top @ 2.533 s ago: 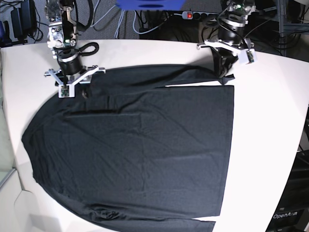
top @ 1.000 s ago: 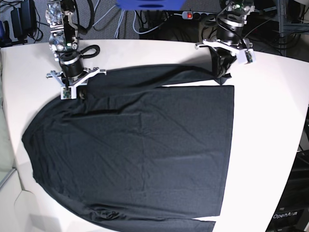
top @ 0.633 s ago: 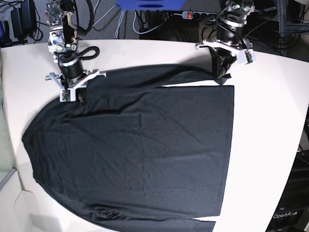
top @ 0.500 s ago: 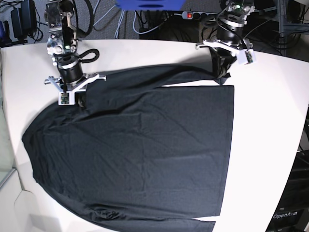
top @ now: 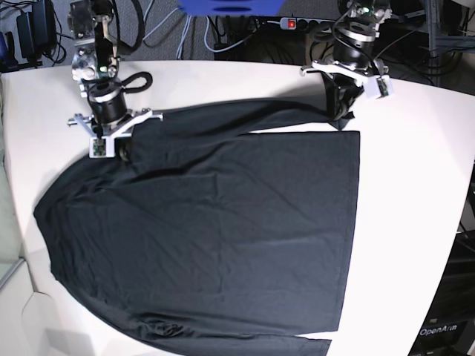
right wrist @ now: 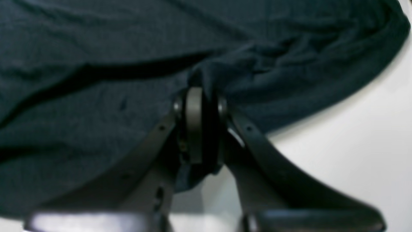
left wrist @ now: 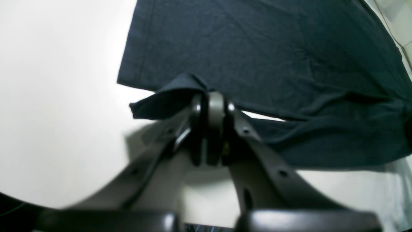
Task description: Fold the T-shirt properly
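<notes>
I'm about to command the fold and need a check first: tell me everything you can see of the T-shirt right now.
The T-shirt is plain black, long-sleeved, of soft matte knit with no print. Its body lies spread nearly flat on the white table, with light creases. One sleeve runs along the far edge, a thin strip of table showing between it and the body. The left gripper is shut on that sleeve's cuff end, lifting a small peak. The right gripper is shut on a bunched pinch of fabric near the shoulder. The other sleeve lies along the near edge.
</notes>
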Tool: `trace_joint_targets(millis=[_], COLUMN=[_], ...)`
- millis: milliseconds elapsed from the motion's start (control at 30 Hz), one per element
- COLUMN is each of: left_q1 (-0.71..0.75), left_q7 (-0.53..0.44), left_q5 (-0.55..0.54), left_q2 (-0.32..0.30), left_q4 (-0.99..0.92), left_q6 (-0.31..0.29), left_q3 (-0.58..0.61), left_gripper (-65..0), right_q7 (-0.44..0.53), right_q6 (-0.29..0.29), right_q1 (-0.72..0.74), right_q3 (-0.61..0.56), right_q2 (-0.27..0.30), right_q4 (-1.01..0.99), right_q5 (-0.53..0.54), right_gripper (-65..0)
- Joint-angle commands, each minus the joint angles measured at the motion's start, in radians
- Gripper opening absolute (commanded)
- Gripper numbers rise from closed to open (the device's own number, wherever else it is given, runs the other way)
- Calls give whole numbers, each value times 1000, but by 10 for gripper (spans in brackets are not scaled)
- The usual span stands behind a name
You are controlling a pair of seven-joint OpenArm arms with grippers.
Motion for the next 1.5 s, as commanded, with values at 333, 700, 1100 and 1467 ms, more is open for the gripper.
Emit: trace_joint_targets(millis=[333,700,1100,1467], left_q1=[5,15,25,28], left_q7=[-30,-30,-30,-30], left_q5=[0,0,1,3], left_q2=[-2,-2,-4,-13], left_q4=[15,15,15,15], left_q6=[-8,-8,-9,-17], left_q3=[-3,-3,-3,-3], left_gripper=[-650,-650,-650,-650], right_q7=[26,26,19,28], right_q6=[-1,-1,-2,-2], right_q1=[-25,-56,-59,-79], right_q3=[58,61,110,121], right_q2=[-8,-36,-60,-63], right_q4=[14,15,15,15], right_q5=[-3,-1,-1,-1], right_gripper=[-640,-639,-638,-536])
